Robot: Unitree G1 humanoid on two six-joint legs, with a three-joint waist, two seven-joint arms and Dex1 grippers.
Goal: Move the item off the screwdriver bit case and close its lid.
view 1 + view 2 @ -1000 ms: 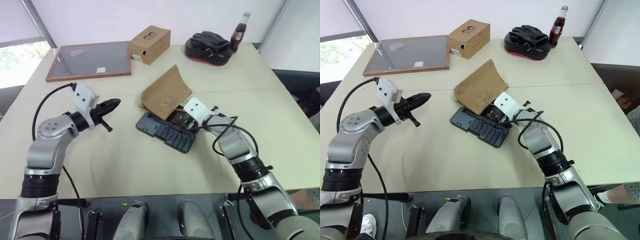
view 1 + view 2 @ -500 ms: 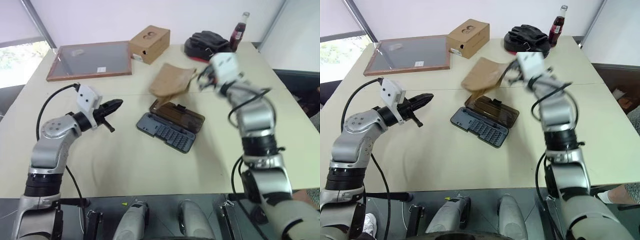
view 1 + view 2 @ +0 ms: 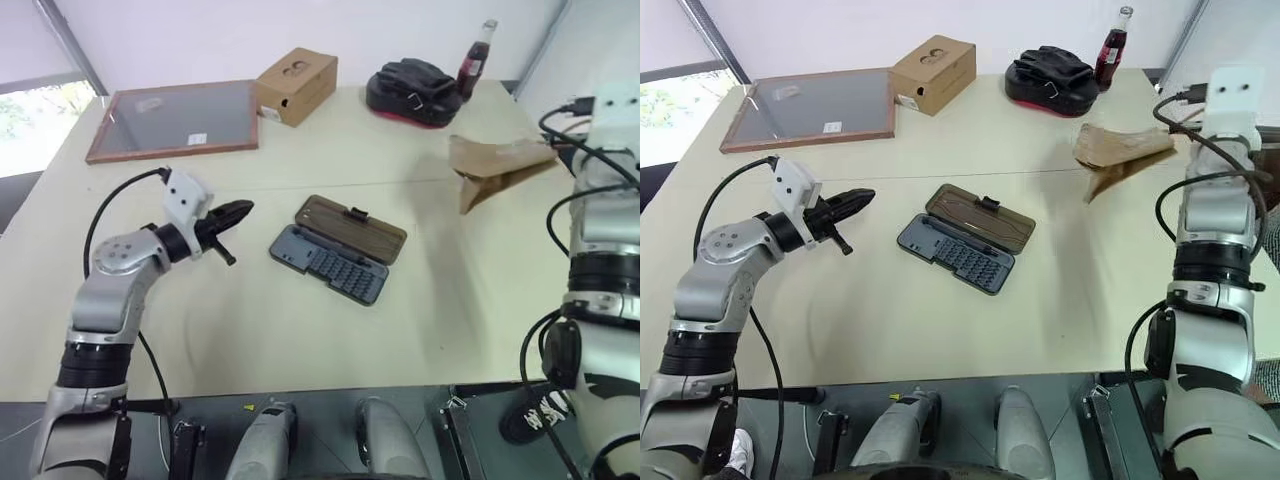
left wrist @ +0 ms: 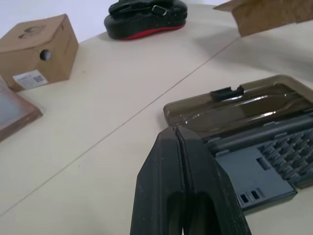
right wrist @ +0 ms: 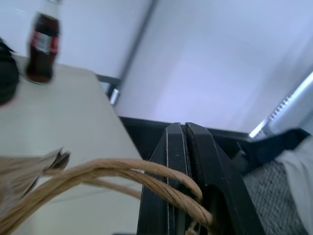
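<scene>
Swung off the screwdriver bit case (image 3: pixel 338 248) since a second ago: paper bag (image 3: pixel 495 165), then draped over the tray, now hanging in the air well out over the table's (image 3: pixel 300 330) right side. Dangling by its twisted-paper handles (image 5: pixel 112 174), pinched in the pressed-together fingers (image 5: pixel 188 161) of the right gripper (image 5: pixel 185 147). Lid (image 3: pixel 980 217) laid back flat on the tabletop behind the tray, latch visible at its far edge, rows of bits exposed. Left gripper (image 3: pixel 238 211) hovering just left of the case, apart from it, fingers (image 4: pixel 183 161) pressed together, holding nothing. First half about done, judging by the cleared case; bag not yet set down. Left: folding the lid over and latching it.
</scene>
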